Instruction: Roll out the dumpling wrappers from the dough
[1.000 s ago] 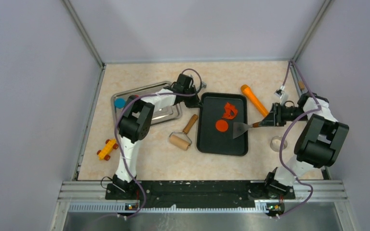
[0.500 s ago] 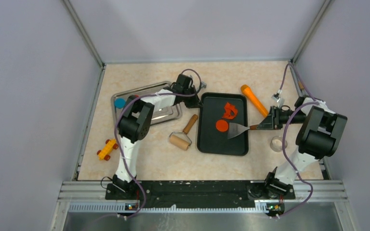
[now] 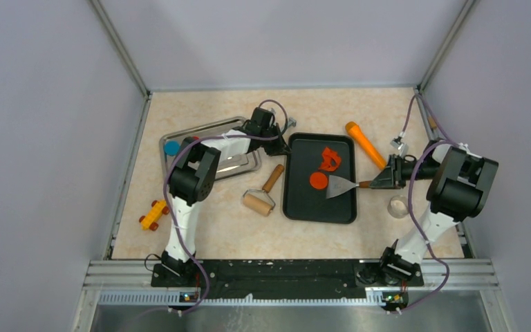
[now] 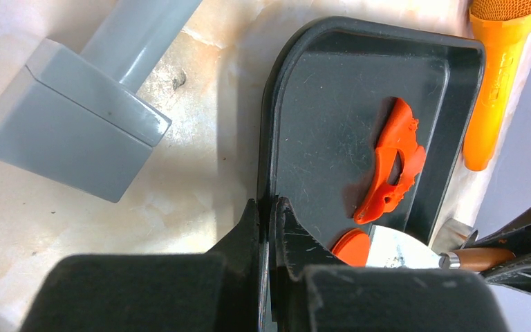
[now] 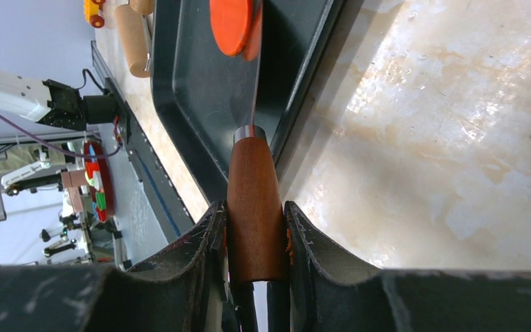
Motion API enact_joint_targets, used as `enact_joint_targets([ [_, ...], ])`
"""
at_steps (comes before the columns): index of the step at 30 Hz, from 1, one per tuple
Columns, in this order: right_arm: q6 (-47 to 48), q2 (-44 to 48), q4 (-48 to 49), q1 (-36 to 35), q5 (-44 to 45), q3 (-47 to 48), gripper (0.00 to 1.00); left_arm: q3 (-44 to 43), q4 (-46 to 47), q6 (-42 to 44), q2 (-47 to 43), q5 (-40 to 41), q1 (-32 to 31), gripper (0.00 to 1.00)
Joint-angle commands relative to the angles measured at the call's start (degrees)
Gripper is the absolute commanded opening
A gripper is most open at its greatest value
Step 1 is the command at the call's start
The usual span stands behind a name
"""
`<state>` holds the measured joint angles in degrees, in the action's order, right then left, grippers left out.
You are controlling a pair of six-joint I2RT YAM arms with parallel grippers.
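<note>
A black tray (image 3: 304, 207) lies mid-table. On it sit a round orange dough disc (image 3: 318, 180) and a torn orange dough scrap (image 3: 330, 159). My left gripper (image 3: 281, 146) is shut on the tray's left rim (image 4: 266, 173). My right gripper (image 3: 380, 181) is shut on the wooden handle (image 5: 252, 200) of a metal scraper (image 3: 341, 186), whose blade lies on the tray and touches the disc (image 5: 231, 24). A wooden rolling pin (image 3: 264, 194) lies left of the tray. The scrap (image 4: 394, 162) and the disc (image 4: 351, 247) also show in the left wrist view.
A steel tray (image 3: 238, 164) with a blue disc (image 3: 172, 147) sits at the back left. An orange cylinder (image 3: 364, 143) lies right of the black tray. A clear round cutter (image 3: 398, 206) sits by the right arm. A yellow toy car (image 3: 153, 214) lies front left.
My right gripper has lowered the scraper, so its blade now reaches the orange disc. The left gripper has stayed on the tray rim.
</note>
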<state>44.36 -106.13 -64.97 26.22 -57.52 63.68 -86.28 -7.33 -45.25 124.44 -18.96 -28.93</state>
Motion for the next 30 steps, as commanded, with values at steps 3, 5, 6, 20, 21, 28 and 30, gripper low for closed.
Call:
enact_joint_targets([
  [3, 4.4, -2.36, 3.62, 1.55, 6.85, 3.35, 0.0, 2.44, -4.09, -0.96, -1.22, -1.07, 0.01, 0.0],
  [5, 4.51, -2.49, 3.5, 1.56, 7.14, 3.67, 0.0, 2.44, -3.7, -1.13, -1.36, -1.45, 0.01, 0.0],
  [6, 4.5, -2.57, 3.45, 1.56, 7.15, 3.75, 0.0, 2.46, -3.58, -1.19, -1.42, -1.63, 0.01, 0.0],
  [20, 4.97, -8.02, 1.82, 1.48, 5.36, 5.67, 0.0, 3.2, -2.05, -1.63, -0.89, -3.9, 0.01, 0.0],
  [21, 4.87, -8.48, 1.78, 1.54, 5.27, 5.84, 0.0, 3.15, -1.93, -1.65, -0.82, -4.24, 0.01, 0.0],
  [28, 5.29, -10.01, 0.95, 0.17, 4.45, 6.1, 0.0, 3.38, -1.7, -1.61, -0.95, -4.42, 0.06, 0.0],
  [30, 5.68, -10.32, 0.44, -0.43, 4.21, 6.11, 0.0, 3.43, -1.49, -1.59, -0.98, -4.58, 0.01, 0.0],
])
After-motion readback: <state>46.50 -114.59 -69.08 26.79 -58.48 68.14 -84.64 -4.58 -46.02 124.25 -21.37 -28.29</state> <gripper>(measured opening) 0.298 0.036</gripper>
